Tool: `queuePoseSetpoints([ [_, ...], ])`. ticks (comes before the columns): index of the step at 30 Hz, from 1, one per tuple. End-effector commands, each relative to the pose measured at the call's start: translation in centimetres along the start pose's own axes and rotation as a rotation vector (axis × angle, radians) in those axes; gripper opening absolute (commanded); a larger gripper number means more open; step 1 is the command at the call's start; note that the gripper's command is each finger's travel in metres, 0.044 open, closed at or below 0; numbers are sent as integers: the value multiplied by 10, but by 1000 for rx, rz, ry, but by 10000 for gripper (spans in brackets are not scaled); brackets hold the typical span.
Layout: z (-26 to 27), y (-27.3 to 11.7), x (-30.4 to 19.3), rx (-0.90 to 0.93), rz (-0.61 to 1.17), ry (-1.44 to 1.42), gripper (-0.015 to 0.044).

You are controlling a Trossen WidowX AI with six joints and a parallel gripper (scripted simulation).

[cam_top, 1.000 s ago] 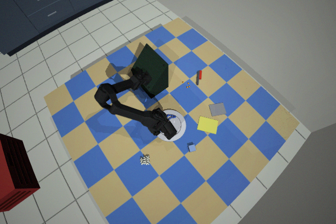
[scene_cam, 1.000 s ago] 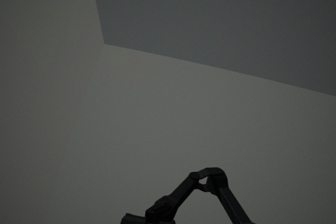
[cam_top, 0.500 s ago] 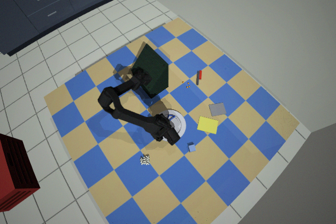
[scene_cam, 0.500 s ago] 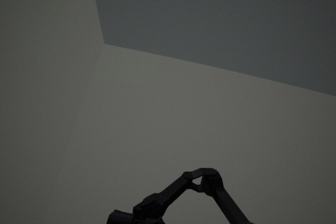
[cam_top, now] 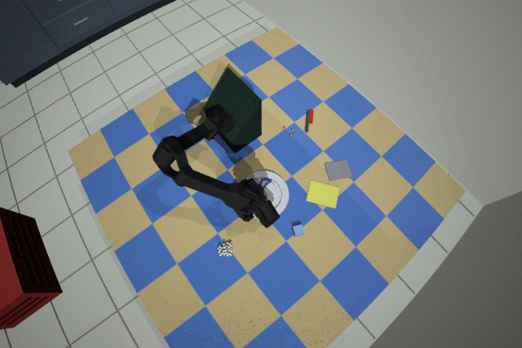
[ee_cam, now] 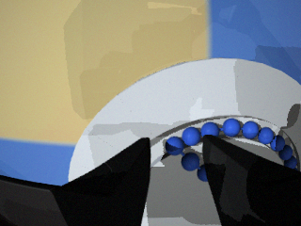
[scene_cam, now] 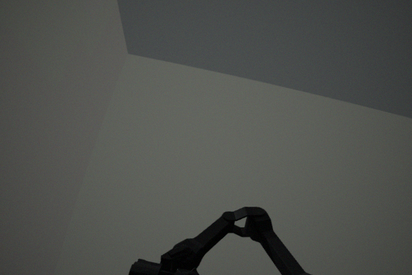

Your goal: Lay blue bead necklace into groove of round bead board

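Note:
The round white bead board [cam_top: 283, 192] [ee_cam: 141, 101] lies on the checkered mat, partly under the arm in the top view. The blue bead necklace [cam_top: 265, 182] [ee_cam: 231, 127] is on it. In the wrist view several beads follow the far arc of the groove. At the left the strand folds back, with beads over the inner disc. The rest is hidden by the right finger. My gripper [ee_cam: 176, 145] is partly open over the board, the fold of the strand showing between and beyond its fingertips. No bead looks pinched. The exterior view shows only the arm.
A dark green block [cam_top: 236, 103] stands by the arm's base. White beads [cam_top: 225, 248] lie in a heap near the board. A light blue cube [cam_top: 298, 229], a yellow square [cam_top: 322, 194], a grey square [cam_top: 338, 169], orange bits [cam_top: 292, 129] and a red-and-grey piece [cam_top: 311, 116] lie around.

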State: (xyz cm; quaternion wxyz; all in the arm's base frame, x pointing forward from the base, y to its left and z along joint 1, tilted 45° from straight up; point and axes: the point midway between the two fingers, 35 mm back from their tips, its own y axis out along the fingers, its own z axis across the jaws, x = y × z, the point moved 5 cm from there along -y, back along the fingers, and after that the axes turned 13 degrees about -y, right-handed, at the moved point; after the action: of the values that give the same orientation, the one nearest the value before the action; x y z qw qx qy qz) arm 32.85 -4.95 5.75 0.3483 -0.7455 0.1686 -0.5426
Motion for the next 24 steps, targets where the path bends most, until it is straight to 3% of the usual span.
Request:
queuePoseSetpoints([
  [1, 0, 0, 0, -1, 0, 0, 210],
  [10, -1, -2, 0, -2, 1, -7, 440],
  [24, -1, -4, -1, 0, -2, -4, 440],
])
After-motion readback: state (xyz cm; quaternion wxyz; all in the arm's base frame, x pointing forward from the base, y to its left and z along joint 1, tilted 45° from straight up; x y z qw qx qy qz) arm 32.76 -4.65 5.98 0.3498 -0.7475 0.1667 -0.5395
